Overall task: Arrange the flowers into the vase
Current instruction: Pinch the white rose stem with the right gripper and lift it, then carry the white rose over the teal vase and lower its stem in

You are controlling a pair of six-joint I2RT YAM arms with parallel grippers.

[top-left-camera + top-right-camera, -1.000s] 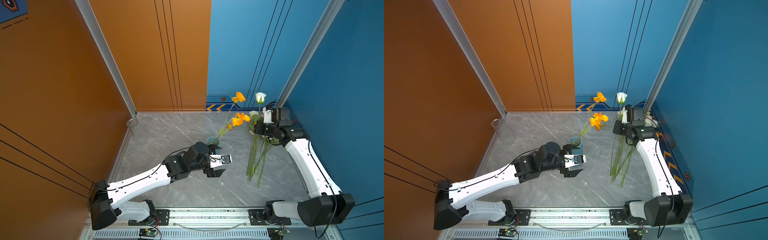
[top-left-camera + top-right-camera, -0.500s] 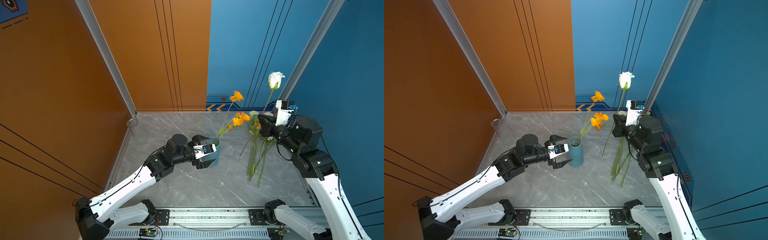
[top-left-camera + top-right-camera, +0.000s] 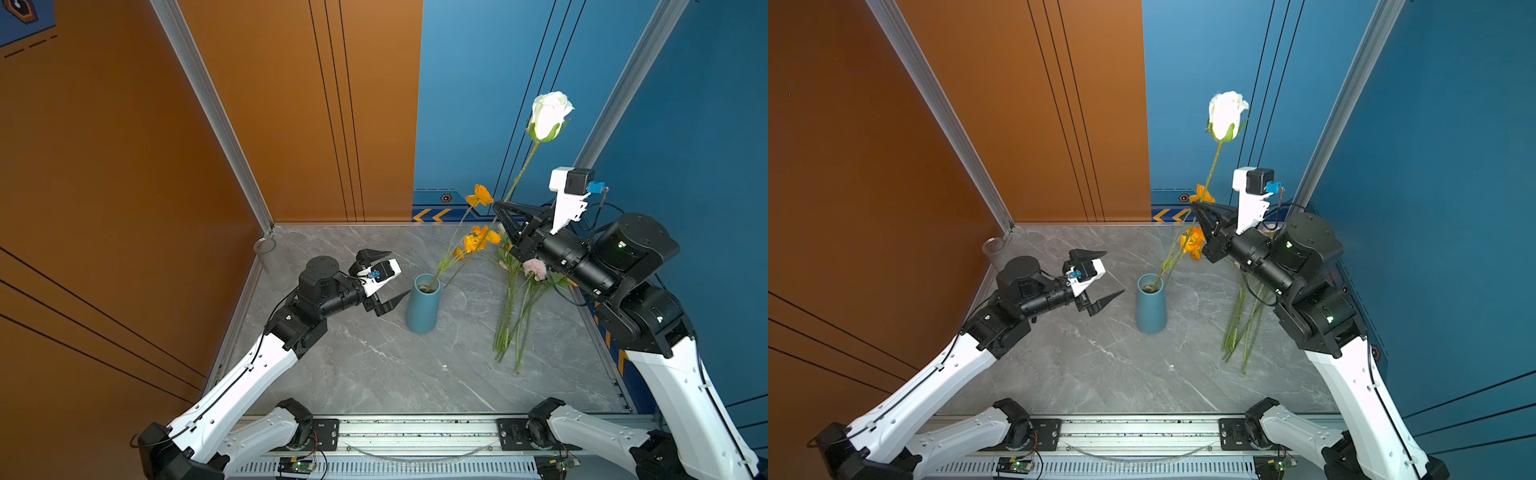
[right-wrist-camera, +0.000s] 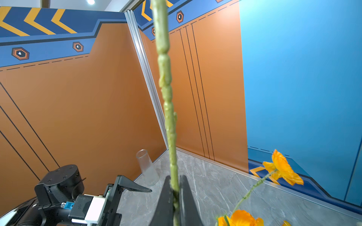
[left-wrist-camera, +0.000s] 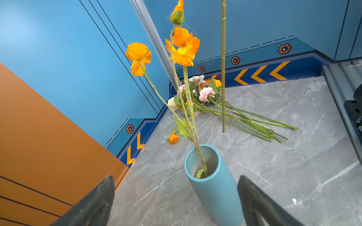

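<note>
right gripper [image 3: 498,205]: jaws pressed together, pinching the stem of the white rose [image 3: 547,111] partway along its length. the right wrist view shows the stem passing straight between the closed fingers. the grip sits well below the blossom, so a long free section hangs underneath. in the left wrist view the cut end hangs clear above the table [image 3: 374,374], beyond the vase [image 3: 422,305] and not yet over its mouth. the rose is held near upright, blossom up, which suits a stem-first descent into the opening.

left gripper [image 3: 399,272]: jaws spread wide, holding nothing. it sits just beside the vase on the side away from the rose, fingers pointing at the vase body. judgement: this posture is ready to steady the vase, since a tall narrow vessel can tip when a stem pushes on its rim.

the orange flowers [image 3: 478,241] stand in the vase and lean toward the right arm; their stems occupy one side of the mouth. the loose flowers [image 3: 513,316] lie flat on the table, well apart from the vase, on the right arm's side.

judgement: the task is partly done. the next move calls for bringing the cut end over the free part of the mouth while avoiding the leaning orange blossoms.
</note>
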